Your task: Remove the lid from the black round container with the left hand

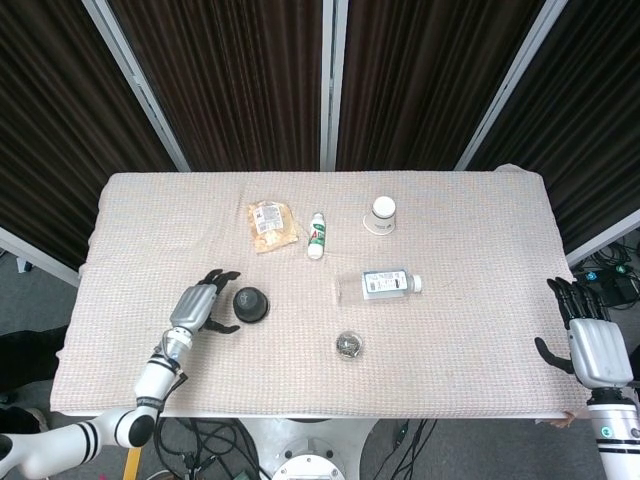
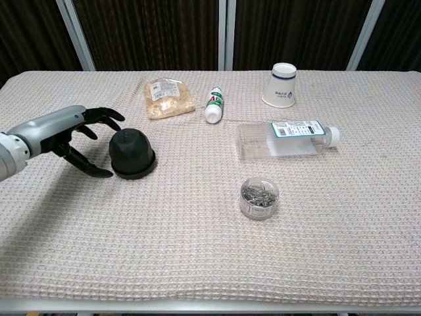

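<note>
The black round container [image 1: 250, 303] [image 2: 131, 153] stands left of centre on the cloth, a domed black lid on its wider base. My left hand [image 1: 203, 304] [image 2: 77, 134] is just to its left, fingers spread and curved toward it, a small gap still showing; it holds nothing. My right hand [image 1: 588, 335] hovers well above the table's far right edge with fingers apart and nothing in it; the chest view does not show it.
A snack packet [image 1: 270, 224] [image 2: 168, 97], a small white bottle [image 1: 317, 235] [image 2: 214, 105] and an upturned paper cup [image 1: 384, 213] [image 2: 282, 85] lie behind. A clear plastic bottle [image 1: 384, 285] [image 2: 284, 139] lies on its side at right. A small clear tub [image 1: 348, 346] [image 2: 258, 197] sits near the front.
</note>
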